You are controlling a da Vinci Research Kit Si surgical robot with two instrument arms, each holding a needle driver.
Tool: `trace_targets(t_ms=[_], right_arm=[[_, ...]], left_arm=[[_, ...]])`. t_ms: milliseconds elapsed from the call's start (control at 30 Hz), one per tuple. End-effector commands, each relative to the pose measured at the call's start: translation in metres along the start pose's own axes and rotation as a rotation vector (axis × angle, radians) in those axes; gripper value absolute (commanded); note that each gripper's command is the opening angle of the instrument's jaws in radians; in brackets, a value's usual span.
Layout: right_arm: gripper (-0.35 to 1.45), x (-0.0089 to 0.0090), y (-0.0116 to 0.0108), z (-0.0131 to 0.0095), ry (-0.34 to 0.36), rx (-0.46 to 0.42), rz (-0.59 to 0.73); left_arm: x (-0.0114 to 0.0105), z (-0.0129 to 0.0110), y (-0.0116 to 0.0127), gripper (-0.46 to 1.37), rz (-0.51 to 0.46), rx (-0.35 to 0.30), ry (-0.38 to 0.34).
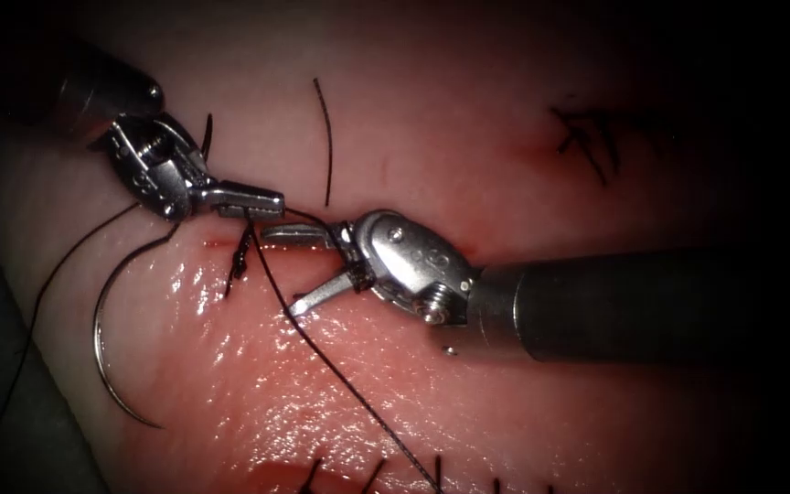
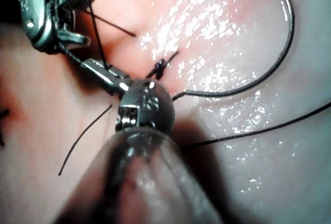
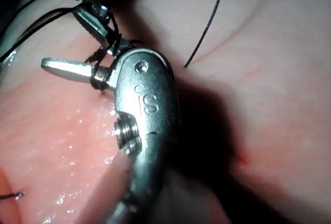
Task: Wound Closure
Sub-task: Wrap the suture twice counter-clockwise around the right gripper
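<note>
The left tool [image 1: 250,203] pinches the thread [image 1: 340,370] tight just above the knot [image 1: 240,259] at the cut. The right tool [image 1: 296,268] has its jaws wide apart, thread looped around them. The needle [image 1: 107,352] lies loose on the tissue [image 1: 505,110] near its left edge. A hard pull might snap the thread or drag the needle.

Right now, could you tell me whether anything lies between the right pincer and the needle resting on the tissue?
Yes. The left pincer, shut on the thread, and the knot sit between the open right pincer and the needle, which lies free on the tissue.
</note>
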Motion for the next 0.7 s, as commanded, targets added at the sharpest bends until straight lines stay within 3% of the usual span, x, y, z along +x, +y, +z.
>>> trace_targets(t_ms=[33,133,300,467,633,700], right_arm=[[0.81,0.0,-0.0003,0.0005,0.033,-0.002,0.011],[0.54,0.0001,0.0,0.0001,0.059,-0.008,0.017],[0.51,0.0001,0.0009,-0.0008,0.063,-0.065,0.016],[0.35,0.0008,0.0023,-0.0019,0.099,-0.173,0.021],[0.39,0.0012,0.0033,-0.002,0.093,-0.289,0.067],[0.5,0.0012,0.0034,-0.0017,0.072,-0.38,0.065]], left_arm=[[-0.0001,0.0001,0.0002,-0.35,0.002,0.001,-0.001],[-0.0002,0.0001,0.0007,-0.35,-0.006,0.002,0.003],[0.0001,-0.0001,0.0016,-0.35,-0.005,0.004,0.007],[0.0007,-0.0006,0.0025,-0.35,0.004,0.0,0.012],[0.0013,-0.0007,0.0032,-0.35,0.008,-0.024,-0.017],[0.0017,-0.0005,0.0034,-0.35,0.009,-0.039,-0.044]])
